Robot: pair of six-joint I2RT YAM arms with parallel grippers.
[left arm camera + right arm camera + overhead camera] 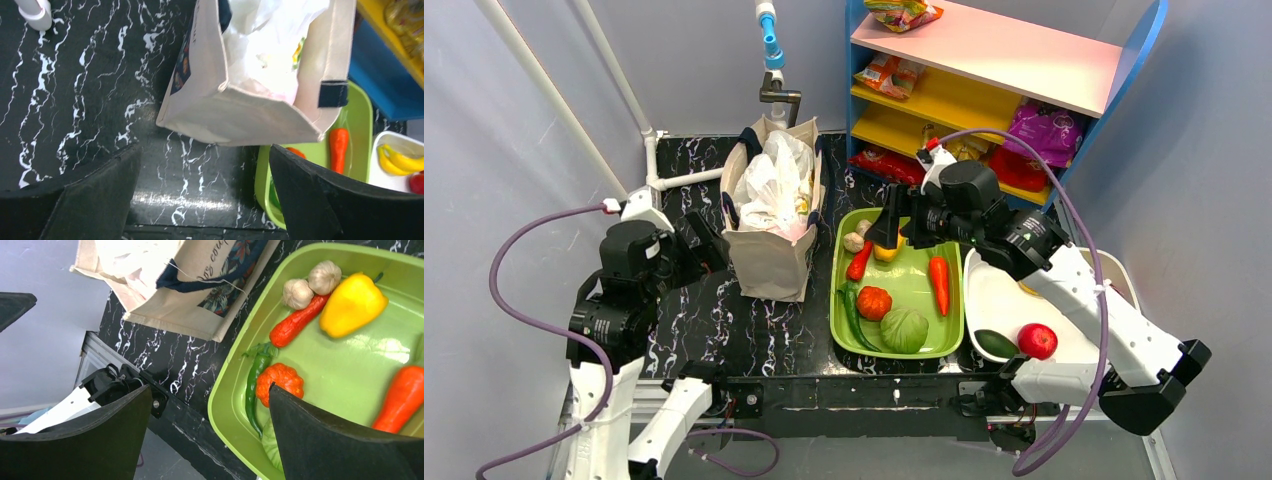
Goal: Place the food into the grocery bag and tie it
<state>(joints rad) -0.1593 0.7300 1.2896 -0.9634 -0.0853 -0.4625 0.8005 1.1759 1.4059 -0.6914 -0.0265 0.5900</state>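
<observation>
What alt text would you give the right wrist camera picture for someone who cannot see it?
An open pincer hovers over a green tray holding a yellow pepper, two garlic bulbs, chillies and a carrot. A beige tote bag stands beside it.

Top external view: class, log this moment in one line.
left tool: open, empty | right tool: open, empty, above green tray | grocery bag: inside tote

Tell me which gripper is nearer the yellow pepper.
Right. The right gripper hangs over the yellow pepper; the left gripper sits beyond the canvas bag, over the table.
</observation>
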